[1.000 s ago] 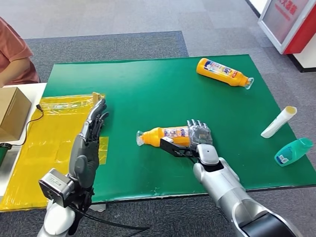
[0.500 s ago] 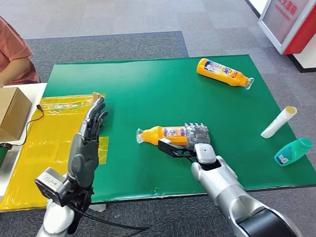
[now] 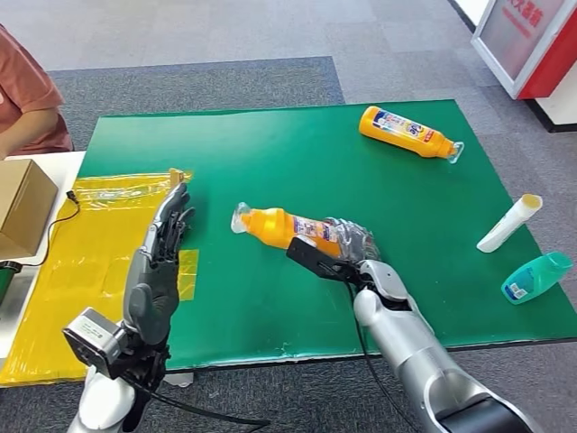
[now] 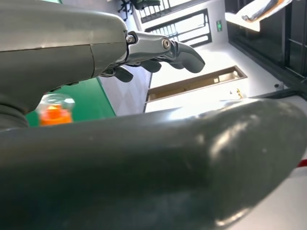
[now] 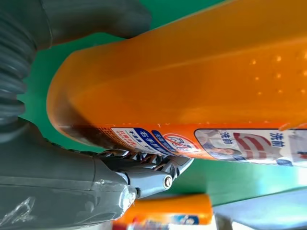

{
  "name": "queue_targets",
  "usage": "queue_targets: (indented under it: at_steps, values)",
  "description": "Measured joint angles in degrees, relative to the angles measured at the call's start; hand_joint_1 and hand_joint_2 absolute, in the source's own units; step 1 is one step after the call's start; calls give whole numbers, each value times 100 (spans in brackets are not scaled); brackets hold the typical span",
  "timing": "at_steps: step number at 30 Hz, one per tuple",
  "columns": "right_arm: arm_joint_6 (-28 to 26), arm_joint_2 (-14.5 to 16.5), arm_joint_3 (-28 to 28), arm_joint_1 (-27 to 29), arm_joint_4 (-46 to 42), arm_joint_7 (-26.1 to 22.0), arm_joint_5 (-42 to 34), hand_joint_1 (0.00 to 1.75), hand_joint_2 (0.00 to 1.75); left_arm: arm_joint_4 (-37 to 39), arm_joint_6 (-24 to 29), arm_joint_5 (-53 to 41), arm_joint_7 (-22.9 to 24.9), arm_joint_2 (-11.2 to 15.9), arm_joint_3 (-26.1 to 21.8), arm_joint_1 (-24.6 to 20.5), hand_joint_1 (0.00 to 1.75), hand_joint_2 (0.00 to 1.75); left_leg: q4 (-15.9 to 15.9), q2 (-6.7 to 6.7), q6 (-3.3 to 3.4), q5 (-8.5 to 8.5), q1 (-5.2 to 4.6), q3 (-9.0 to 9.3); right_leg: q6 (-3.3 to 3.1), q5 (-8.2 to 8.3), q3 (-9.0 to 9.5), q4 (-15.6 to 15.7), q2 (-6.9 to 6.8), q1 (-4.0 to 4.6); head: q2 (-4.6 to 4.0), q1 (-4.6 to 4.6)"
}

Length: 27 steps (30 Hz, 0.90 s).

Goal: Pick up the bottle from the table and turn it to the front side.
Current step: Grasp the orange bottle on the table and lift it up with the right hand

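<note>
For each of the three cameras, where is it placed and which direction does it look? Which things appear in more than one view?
Head view: high on the body, looking forward and down at the green mat; both arms show, the right hand gripping the orange bottle.
Left wrist view: behind the left hand, fingers apart, facing the bottle's cap end.
Right wrist view: behind the right hand, against the bottle.
All three views show the orange bottle.
</note>
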<state>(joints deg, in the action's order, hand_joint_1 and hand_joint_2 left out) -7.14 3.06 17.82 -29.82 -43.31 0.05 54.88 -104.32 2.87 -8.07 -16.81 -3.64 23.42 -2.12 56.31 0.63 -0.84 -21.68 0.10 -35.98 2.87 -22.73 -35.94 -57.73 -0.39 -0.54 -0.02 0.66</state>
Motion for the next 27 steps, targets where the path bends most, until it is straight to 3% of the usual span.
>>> queue_targets:
  at_steps: [5,15,20,27]
  values:
    - [380,43,-378,464,-1192,-846,-2195,175,175,0,192,54,-145,44,-47,124,0,0,0,0,1,-1,0,-3,0,-1,-3,0,-1,0,0,0]
    - [285,141,-551,1451,-3366,-1642,-4432,175,175,3,566,422,-327,127,-135,169,0,0,0,-1,1,-3,0,-4,-1,-4,-5,1,-1,0,0,-1]
    - [-100,227,-443,1852,-4171,-2065,-4790,175,175,56,709,755,-345,143,-174,55,0,0,0,0,-1,-4,0,-4,-3,-4,-7,0,0,0,0,0]
    - [-576,301,42,2112,-4793,-2409,-4358,175,175,228,605,1196,-323,174,-176,-270,0,0,0,0,-2,-3,0,-3,-4,-3,-7,0,0,1,0,0]
